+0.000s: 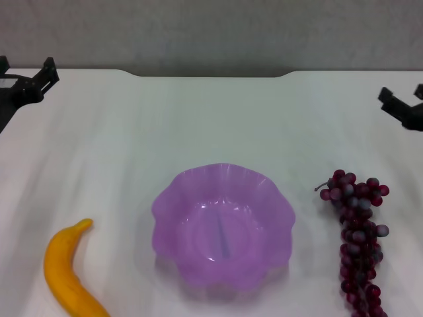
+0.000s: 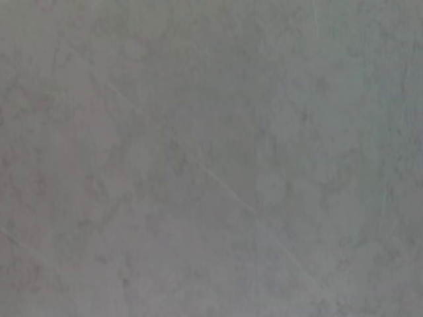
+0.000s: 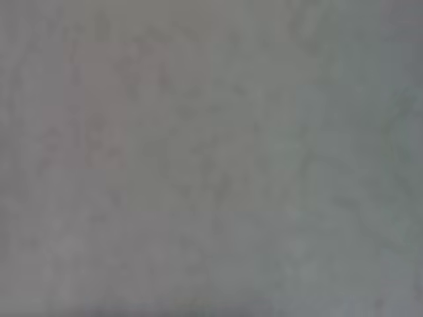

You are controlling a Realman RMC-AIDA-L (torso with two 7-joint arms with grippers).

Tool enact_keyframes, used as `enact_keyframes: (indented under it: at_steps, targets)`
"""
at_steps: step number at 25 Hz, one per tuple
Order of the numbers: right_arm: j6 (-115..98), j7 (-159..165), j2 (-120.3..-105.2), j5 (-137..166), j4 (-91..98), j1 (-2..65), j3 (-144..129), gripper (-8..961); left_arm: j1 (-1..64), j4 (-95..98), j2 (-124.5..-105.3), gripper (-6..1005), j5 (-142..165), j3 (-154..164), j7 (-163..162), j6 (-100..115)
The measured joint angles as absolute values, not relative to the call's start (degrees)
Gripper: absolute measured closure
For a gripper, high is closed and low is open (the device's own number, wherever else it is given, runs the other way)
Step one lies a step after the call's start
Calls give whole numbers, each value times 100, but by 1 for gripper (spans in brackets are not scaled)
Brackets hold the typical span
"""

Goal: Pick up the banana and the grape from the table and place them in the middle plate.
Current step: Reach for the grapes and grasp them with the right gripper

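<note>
The left black hand (image 1: 25, 78) is seen at the far left edge of the big plain white tabletop (image 1: 211, 125), with its two fingers spread apart and nothing held between them. The right black hand (image 1: 402, 105) is seen at the far right edge, and its fingers are spread apart too, with nothing held. Both hands are well apart from the things below. Near the front, the see-through purple plastic plate with a wavy rim (image 1: 173, 198) is set in the middle, and nothing is seen in it. The smooth yellow-orange curved banana (image 1: 66, 271) is laid on the tabletop to its left. The long bunch of small dark red-purple grapes (image 1: 358, 241) is laid to its right. Only a plain grey surface is shown in both wrist views.
</note>
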State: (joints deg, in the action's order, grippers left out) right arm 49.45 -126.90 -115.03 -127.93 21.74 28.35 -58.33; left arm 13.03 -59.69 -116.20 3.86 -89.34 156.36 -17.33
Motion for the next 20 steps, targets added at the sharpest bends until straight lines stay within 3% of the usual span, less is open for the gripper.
enact_keyframes:
  at_steps: [9, 20]
  targets:
    - [5390, -9964, -11541, -11399, 3967, 1909, -6561, 72, 1353, -5967, -11619, 117, 446, -8914, 15636, -1603]
    - [6014, -9757, -11569, -11690, 3062, 1677, -6735, 72, 1330, -5963, -11615, 117, 466, -8912, 15636, -1540]
